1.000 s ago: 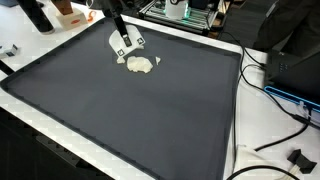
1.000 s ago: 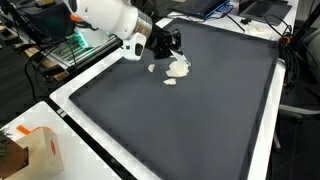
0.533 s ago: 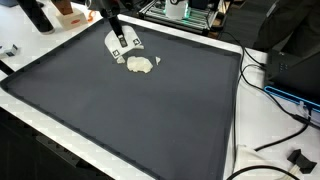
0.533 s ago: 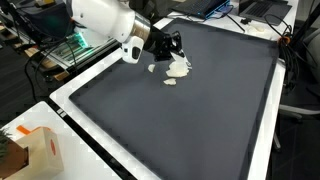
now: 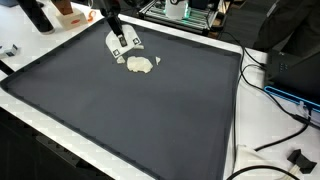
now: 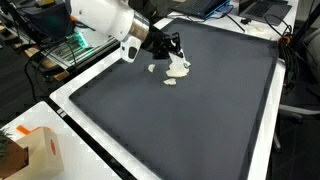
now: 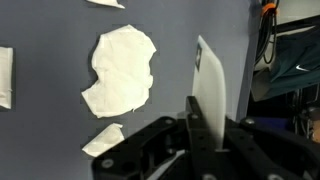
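Dark mat [image 5: 150,110] covers the worktop, and the arm [image 6: 100,20] hangs over its far left part. Jaws are clamped on a broad white plate with black marks, held edge-on and, as far as I can judge, clear of the mat, so the plate is up. Lying flat are the big torn white scrap [image 7: 122,68], at 10 o'clock from the jaws in the wrist view and not touching them, and the small bits: one [image 7: 104,138] at its 6 o'clock, another [image 7: 5,77] at its 9 o'clock.
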Controlling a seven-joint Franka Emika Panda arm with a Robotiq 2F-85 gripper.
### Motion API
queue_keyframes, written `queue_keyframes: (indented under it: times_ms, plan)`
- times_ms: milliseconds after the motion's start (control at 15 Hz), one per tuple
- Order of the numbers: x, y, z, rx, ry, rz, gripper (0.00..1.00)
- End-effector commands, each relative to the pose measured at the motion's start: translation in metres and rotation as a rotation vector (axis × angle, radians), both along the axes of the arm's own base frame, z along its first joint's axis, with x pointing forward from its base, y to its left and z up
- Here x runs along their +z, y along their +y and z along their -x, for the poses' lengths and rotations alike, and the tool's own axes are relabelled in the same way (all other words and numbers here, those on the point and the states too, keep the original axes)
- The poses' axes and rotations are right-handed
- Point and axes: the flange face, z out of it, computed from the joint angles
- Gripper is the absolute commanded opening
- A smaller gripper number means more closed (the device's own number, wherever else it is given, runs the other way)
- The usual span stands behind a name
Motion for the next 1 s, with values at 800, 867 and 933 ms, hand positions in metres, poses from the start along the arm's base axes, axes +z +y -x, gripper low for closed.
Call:
queue_keyframes:
  times_ms: [800, 867, 933]
  plan:
    - [0.046, 0.054, 0.033, -0.221, 0.212, 0.381, 0.01]
    - [0.045, 0.056, 0.033, -0.224, 0.237, 0.4, 0.01]
    - [0.045, 0.058, 0.033, -0.225, 0.261, 0.418, 0.01]
